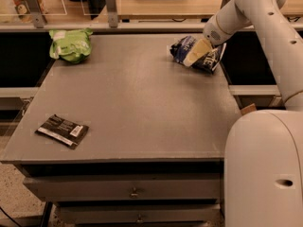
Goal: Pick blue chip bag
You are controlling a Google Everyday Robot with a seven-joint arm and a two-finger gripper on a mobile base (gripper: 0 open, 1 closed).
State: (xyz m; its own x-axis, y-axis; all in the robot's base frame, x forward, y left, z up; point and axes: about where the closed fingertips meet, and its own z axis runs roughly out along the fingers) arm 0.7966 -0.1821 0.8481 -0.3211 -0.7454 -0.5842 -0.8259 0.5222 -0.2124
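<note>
The blue chip bag is a crumpled dark navy foil bag with white lettering. It lies at the far right of the grey table. My gripper comes in from the right on the white arm and sits on top of the bag's middle, covering part of it. The bag rests on the table surface.
A light green bag lies at the far left of the table. A flat black packet with a white label lies near the front left edge. My white base fills the lower right. A shelf with posts runs behind the table.
</note>
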